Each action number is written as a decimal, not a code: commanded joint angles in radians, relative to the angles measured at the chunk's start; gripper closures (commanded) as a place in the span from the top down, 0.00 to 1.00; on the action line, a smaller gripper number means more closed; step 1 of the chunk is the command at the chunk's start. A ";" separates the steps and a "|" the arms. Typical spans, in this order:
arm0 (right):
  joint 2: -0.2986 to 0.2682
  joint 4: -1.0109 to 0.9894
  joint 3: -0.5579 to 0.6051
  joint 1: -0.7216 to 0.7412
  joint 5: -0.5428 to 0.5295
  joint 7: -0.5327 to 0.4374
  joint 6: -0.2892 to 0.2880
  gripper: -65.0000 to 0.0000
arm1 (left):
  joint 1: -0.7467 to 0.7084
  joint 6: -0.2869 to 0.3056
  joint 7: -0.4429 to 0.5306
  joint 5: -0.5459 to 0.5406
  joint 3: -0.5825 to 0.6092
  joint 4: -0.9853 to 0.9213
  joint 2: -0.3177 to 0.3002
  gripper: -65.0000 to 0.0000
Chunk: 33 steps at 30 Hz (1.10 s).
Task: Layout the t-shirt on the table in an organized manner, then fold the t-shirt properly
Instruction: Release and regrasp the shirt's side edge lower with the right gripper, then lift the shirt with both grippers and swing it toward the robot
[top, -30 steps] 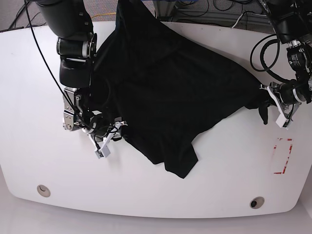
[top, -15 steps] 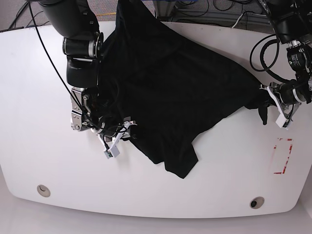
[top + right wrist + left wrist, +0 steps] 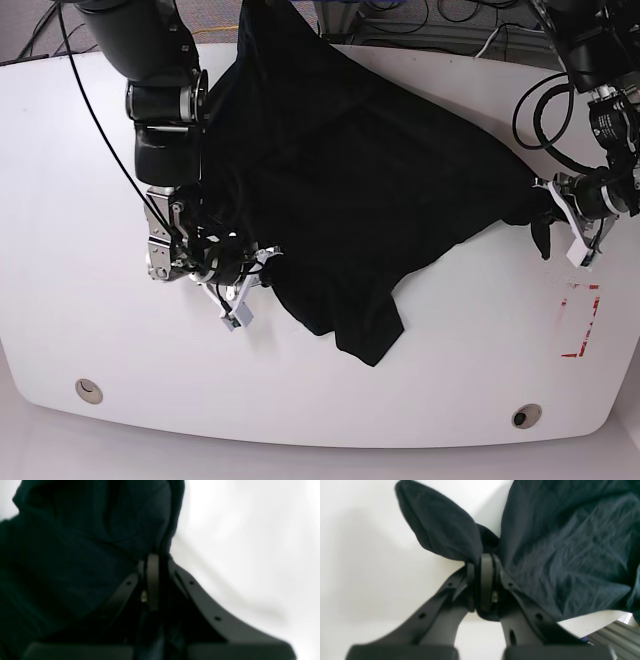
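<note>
The black t-shirt lies crumpled across the white table, from the far edge down to a loose corner near the middle front. My right gripper is at the shirt's left edge; in the right wrist view this gripper is shut on a fold of the t-shirt. My left gripper is at the shirt's right tip. In the left wrist view it is shut on a bunched flap of the t-shirt well above the table.
A red tape rectangle marks the table below the left gripper. Two round grommets sit near the front edge. Cables run behind the far edge, and part of the shirt hangs over it.
My right gripper slid right along the table into the shirt's left edge and shut on the fabric. The left gripper kept its hold, barely moving.
</note>
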<state>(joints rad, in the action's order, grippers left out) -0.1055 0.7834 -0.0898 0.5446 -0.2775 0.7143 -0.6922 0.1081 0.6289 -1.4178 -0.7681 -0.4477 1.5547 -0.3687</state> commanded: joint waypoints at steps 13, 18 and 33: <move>-0.058 0.618 -0.055 0.035 -0.013 0.321 -0.006 0.00 | 0.295 0.003 0.021 -0.015 -0.003 0.020 -0.017 0.00; -0.076 0.730 -0.112 0.073 -0.013 0.414 -0.006 0.00 | 0.397 0.007 0.021 -0.017 -0.003 0.020 -0.017 0.00; -0.198 0.729 -0.110 0.343 -0.018 0.465 -0.006 0.00 | 0.812 0.006 0.021 -0.012 0.099 0.011 0.033 0.00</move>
<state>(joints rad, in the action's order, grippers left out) -0.2787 1.5211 -0.1959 0.8001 -0.3157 1.1915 -0.7074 0.8387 0.6292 -1.4231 -0.7853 -0.3561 1.5532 -0.3161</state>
